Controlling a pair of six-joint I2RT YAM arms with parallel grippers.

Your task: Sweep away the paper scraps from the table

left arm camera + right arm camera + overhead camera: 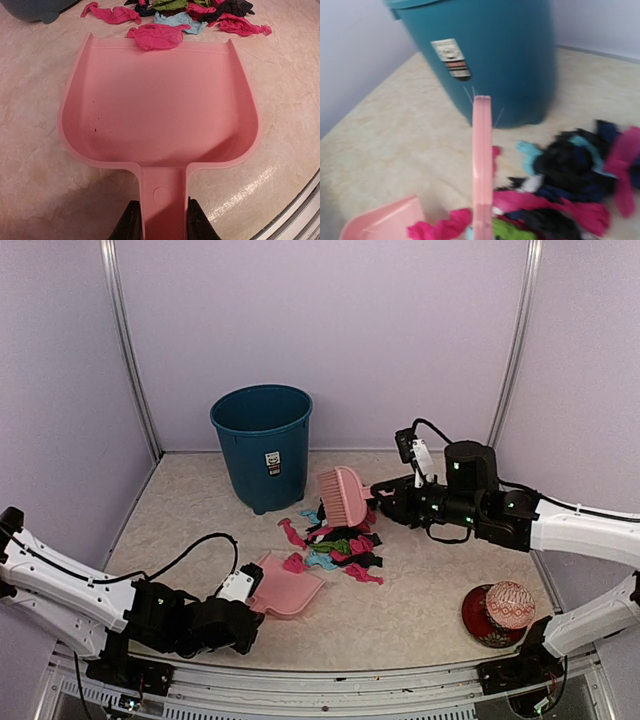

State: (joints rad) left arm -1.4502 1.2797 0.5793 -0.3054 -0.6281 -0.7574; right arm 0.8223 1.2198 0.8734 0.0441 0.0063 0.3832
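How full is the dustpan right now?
Practically empty. The dustpan floor is bare; one magenta scrap overlaps its front lip, the other paper scraps lie beyond.

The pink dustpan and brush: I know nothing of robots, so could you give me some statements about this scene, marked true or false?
1. The left gripper holds the dustpan by its handle. True.
2. The dustpan is full of paper scraps. False: only one pink scrap lies at its front lip; the rest are heaped on the table.
3. The right gripper holds the brush beyond the heap from the dustpan. True.
4. The bin lies tipped over. False: it stands upright.
5. The ball sits among the scraps. False: it sits apart, near the right arm's base.
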